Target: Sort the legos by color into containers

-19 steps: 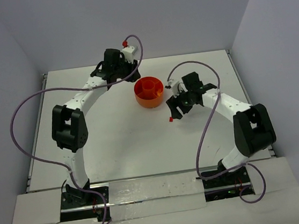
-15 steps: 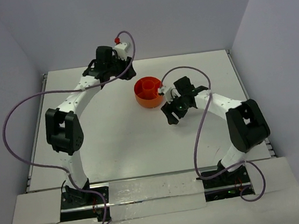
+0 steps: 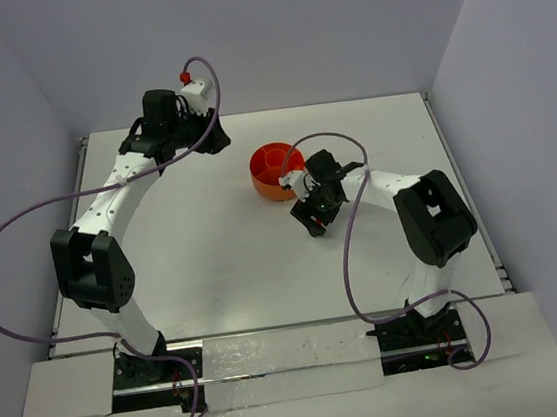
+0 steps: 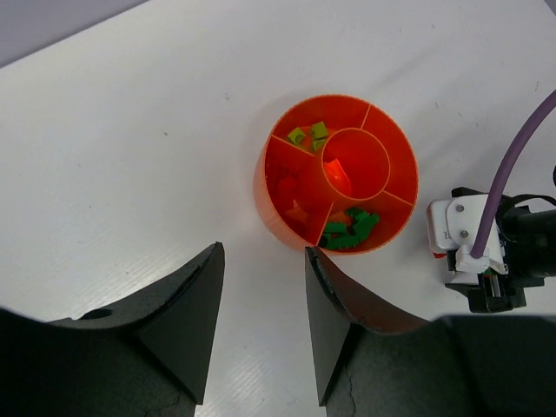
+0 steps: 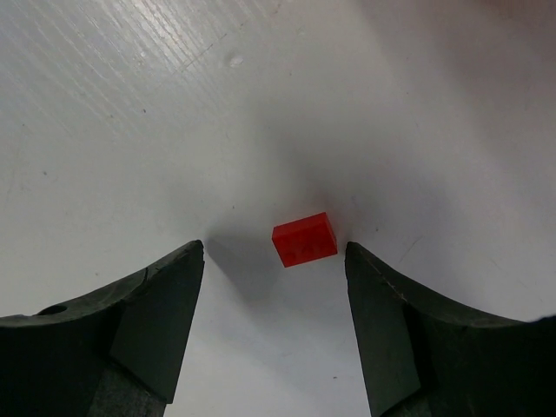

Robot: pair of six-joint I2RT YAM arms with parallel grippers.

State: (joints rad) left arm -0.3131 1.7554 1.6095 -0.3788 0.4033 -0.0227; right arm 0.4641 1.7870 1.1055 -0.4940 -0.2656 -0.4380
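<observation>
At the left, our left gripper (image 4: pixel 261 250) hangs over the table (image 3: pixel 212 246) with its jaws partly apart and nothing between them. Just beyond it stands the bowl (image 4: pixel 261 182). We see yellow-green legos (image 4: pixel 308 136) in its upper-left compartment, red legos (image 4: pixel 291 195) in the left compartment, green legos (image 4: pixel 352 230) in the lower compartment, and 1 orange piece (image 4: pixel 337 178) in the central cup. To the right, near the bowl, our right gripper (image 5: pixel 274 247) is low over the table, jaws wide. 1 red brick (image 5: pixel 304 239) lies flat between them, nearer the right finger (image 5: pixel 391 321), apparently untouched.
</observation>
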